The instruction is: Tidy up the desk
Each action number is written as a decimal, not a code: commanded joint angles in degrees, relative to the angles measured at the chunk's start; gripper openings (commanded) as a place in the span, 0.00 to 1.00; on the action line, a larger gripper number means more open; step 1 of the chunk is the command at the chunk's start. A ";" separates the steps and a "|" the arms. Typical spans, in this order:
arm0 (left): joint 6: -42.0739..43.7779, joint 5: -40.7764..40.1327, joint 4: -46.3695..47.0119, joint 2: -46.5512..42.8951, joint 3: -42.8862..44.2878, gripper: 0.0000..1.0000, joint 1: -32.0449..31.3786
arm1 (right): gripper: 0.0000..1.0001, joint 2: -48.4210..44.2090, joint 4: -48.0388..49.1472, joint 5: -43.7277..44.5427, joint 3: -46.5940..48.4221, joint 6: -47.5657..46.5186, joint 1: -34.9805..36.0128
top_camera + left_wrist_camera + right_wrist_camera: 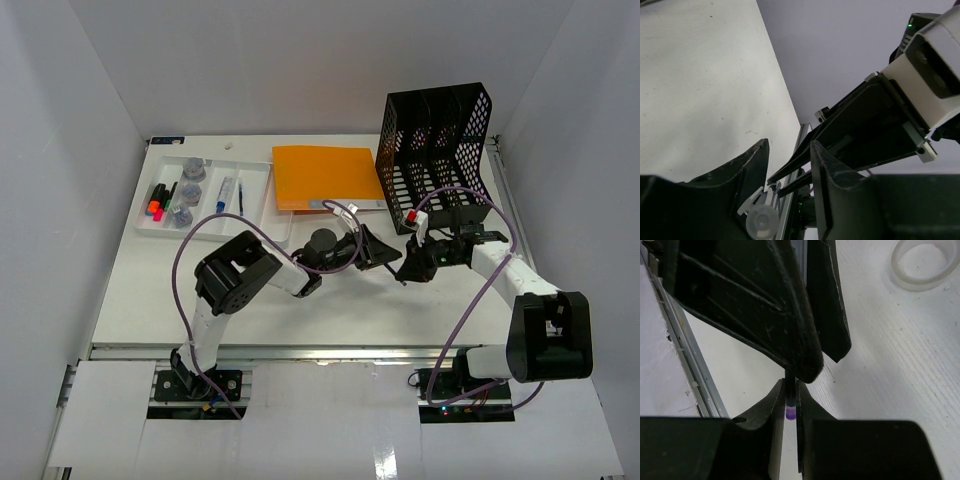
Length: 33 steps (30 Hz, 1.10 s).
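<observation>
The white desk (200, 300) holds both arms at its middle, where the grippers meet tip to tip. My right gripper (790, 384) is shut on a thin black pen (790, 402) with a purple end. It also shows in the top view (410, 268). My left gripper (787, 145) is open, with its jaws either side of the pen's shaft (796, 182) and of the right gripper's fingertips. It also shows in the top view (383, 256). A small clear round piece (760, 220) sits deep between the left jaws; I cannot tell what it is.
A white compartmented tray (255, 205) with markers, pens and small round containers stands at the back left. An orange folder (325, 175) lies at the back middle. A black mesh file holder (440, 140) stands at the back right. A clear ring (920, 262) lies beside the grippers. A metal rail (330, 350) runs along the near edge.
</observation>
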 commanded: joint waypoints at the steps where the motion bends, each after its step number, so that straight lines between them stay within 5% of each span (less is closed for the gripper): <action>1: 0.15 -0.99 -1.08 0.17 2.16 0.42 -0.78 | 0.08 -0.92 1.65 -0.92 2.10 1.42 0.28; 7: 1.53 -0.90 -3.29 -1.10 2.35 0.21 -0.96 | 0.09 -1.26 2.62 0.16 2.10 2.39 0.28; 11: 3.90 -1.24 -6.54 -2.37 2.27 0.12 -0.97 | 0.18 -1.30 2.64 0.34 1.98 2.29 0.28; 16: 9.00 -2.04 -12.65 -5.31 2.18 0.00 -0.81 | 0.61 -1.95 2.12 0.42 1.92 1.55 0.28; 21: 14.79 -3.21 -22.46 -9.84 1.95 0.00 0.82 | 0.92 -4.81 2.23 1.76 1.27 -0.22 0.24; 33: 42.38 -12.05 -63.47 -30.58 2.53 0.00 18.34 | 0.97 -9.53 2.34 3.62 0.13 -1.99 -0.60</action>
